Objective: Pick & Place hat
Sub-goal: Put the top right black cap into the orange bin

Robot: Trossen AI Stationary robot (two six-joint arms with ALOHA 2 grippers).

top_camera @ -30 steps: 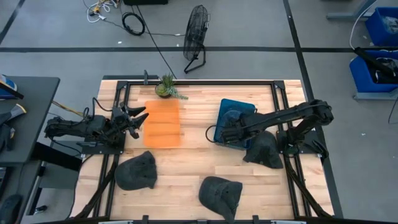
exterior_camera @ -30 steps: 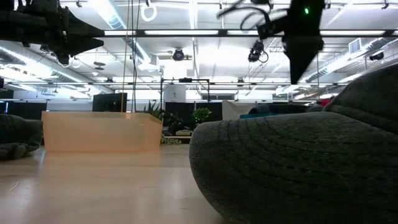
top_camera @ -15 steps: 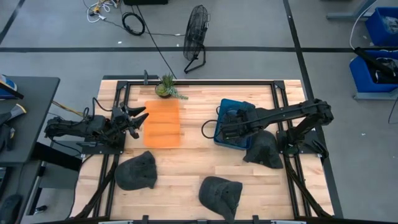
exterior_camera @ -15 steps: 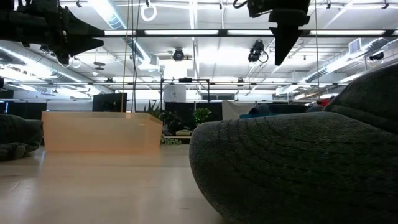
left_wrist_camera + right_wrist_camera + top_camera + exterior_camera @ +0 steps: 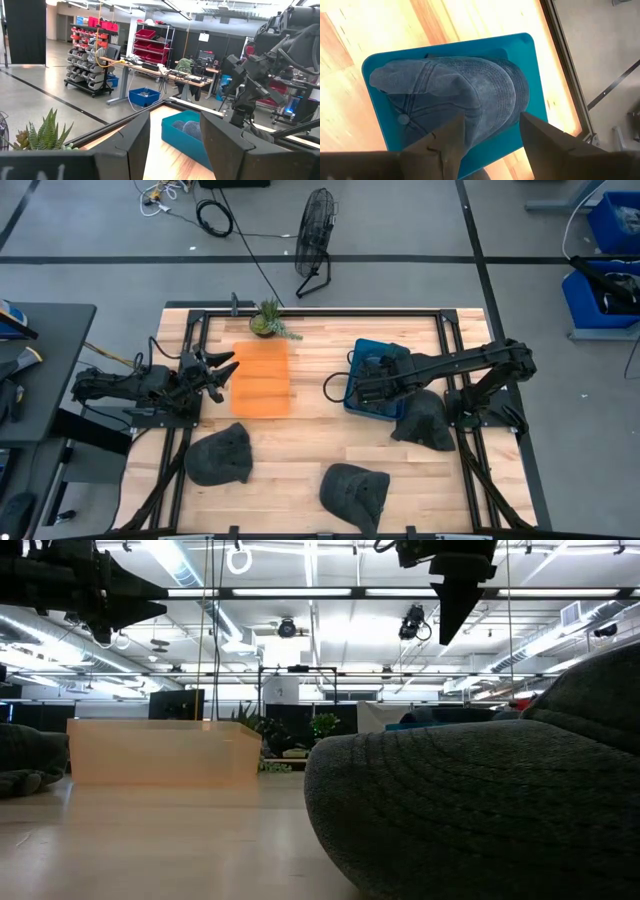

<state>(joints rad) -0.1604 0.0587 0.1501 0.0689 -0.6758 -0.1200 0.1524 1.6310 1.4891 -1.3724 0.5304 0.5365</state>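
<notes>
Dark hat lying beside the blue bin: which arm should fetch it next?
Right. The right gripper hangs open over the blue bin, and that dark hat lies just beside it. The left gripper waits near the orange tray, across the table.

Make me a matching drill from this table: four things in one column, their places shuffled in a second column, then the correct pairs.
Things
1. blue cap
2. potted plant
3. orange bin
4. right claw

Places
A. at the table's far edge, beyond the orange bin
B. lying inside the teal bin
C. above the teal bin, fingers open
D. on the table just ahead of the left claw

Pairs: 1-B, 2-A, 3-D, 4-C
</notes>
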